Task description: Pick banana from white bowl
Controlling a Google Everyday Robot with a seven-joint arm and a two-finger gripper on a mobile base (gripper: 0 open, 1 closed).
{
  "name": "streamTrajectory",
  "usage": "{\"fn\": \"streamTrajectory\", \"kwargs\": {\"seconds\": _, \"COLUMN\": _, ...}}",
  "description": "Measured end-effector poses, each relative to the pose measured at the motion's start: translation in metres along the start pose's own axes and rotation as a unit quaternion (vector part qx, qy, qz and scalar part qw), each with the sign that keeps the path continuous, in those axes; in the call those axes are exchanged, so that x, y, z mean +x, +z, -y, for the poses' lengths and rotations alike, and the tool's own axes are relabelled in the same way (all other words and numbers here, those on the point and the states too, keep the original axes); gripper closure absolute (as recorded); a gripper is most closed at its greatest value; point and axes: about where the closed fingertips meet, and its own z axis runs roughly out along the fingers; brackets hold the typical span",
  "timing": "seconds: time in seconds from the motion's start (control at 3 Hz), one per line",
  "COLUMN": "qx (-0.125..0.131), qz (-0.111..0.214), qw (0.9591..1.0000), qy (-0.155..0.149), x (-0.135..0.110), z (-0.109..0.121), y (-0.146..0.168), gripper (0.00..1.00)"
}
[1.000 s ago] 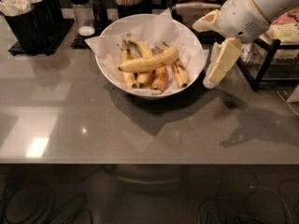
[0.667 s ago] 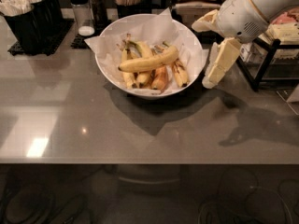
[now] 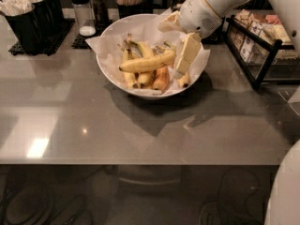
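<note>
The gripper [image 3: 182,68] hangs over the white bowl's [image 3: 140,93] right side, upper centre, beside the banana's [image 3: 146,63] end, likely lining up a grab. Banana lies atop the pile; gripper's fully open.

Our cream gripper [image 3: 186,55] hangs over the right side of the big round white bowl [image 3: 117,78]. A black wire rack [image 3: 255,55] blocks the right, tall glass shakers [image 3: 82,11] block the back; we could pass in front.

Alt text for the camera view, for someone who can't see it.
The robot's gripper hangs over the right side of a white bowl, at the right end of the long yellow banana lying across smaller bananas. The paper-lined bowl sits on a grey counter.
</note>
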Motion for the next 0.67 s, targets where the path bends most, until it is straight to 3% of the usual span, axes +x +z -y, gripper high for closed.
{"fn": "streamTrajectory", "kwargs": {"seconds": 0.67, "qx": -0.002, "qz": 0.01, "qw": 0.9998, "qy": 0.014, "x": 0.007, "z": 0.005, "y": 0.014, "gripper": 0.0}}
